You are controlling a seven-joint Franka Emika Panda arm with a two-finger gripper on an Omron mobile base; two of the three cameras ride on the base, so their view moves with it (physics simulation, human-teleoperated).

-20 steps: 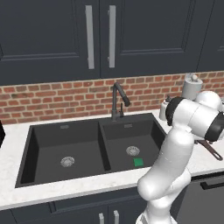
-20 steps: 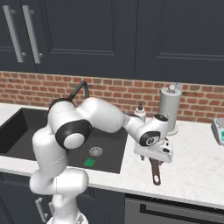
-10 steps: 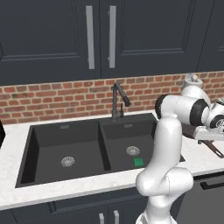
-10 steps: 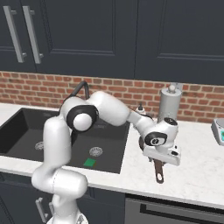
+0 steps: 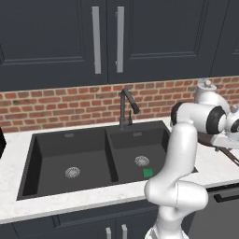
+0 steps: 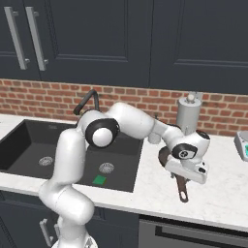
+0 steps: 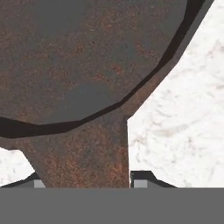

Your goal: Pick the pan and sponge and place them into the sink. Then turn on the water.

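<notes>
In the hand view, the round, dark, rust-brown frying pan runs off the top and left edges, and the far end of its handle drops behind the grey band. In the right base view the white hand hides most of the pan, leaving a rim sliver and the handle tip. The left base view's right edge cuts off the pan.

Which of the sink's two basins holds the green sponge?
The basin nearer the arm and the pan; the sponge lies just in front of its drain.
</notes>
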